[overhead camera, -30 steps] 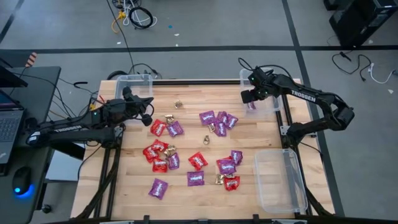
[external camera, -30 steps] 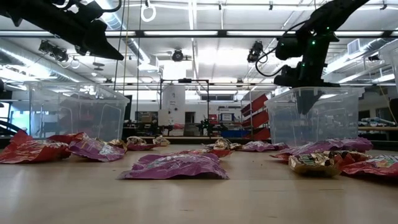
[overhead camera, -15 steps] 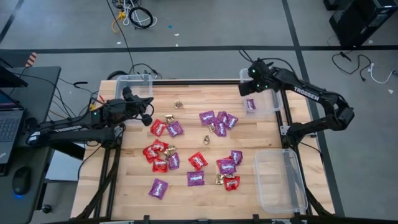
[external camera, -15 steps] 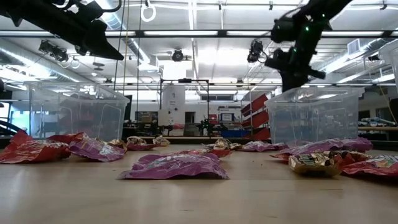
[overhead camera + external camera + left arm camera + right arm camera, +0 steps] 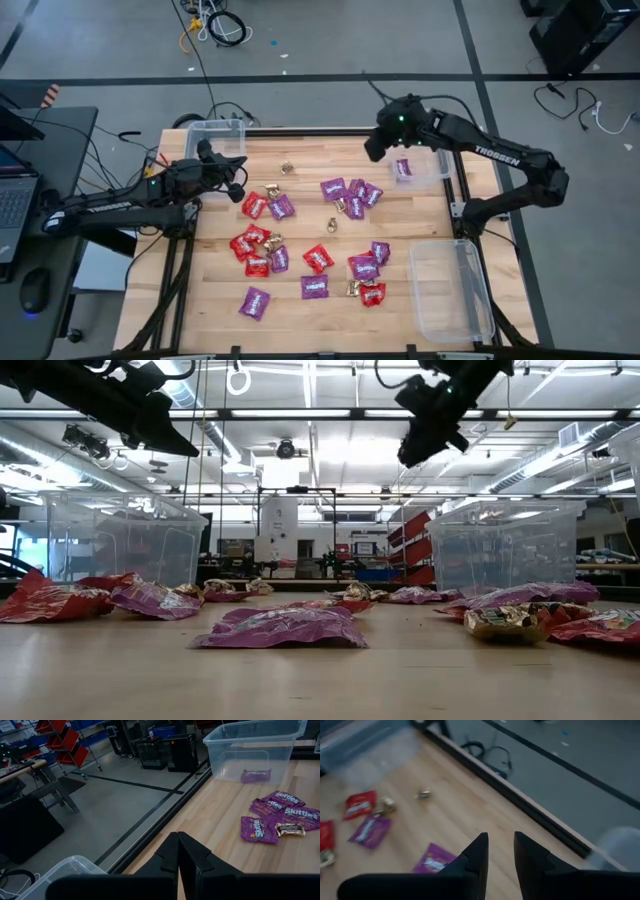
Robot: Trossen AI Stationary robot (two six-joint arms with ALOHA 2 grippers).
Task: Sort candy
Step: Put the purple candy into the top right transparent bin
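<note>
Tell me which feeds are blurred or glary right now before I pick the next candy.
Right wrist view: motion-smeared; the red packet and purple packets are soft. Left wrist view: sharp, Skittles lettering legible on the purple packets. Low view: bright ceiling strip lights put glare behind the right gripper, which shows as a silhouette. High view: even light, candy colours clear.

Red, purple and gold candy (image 5: 318, 258) lies on pale wood table (image 5: 300, 310), beside clear bins (image 5: 452, 290).

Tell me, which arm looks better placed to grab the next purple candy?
Probably the right. Its gripper is open, empty, and hangs beside the purple cluster, near the bin already holding one purple packet. The left gripper is shut, waiting by the red packets.
</note>
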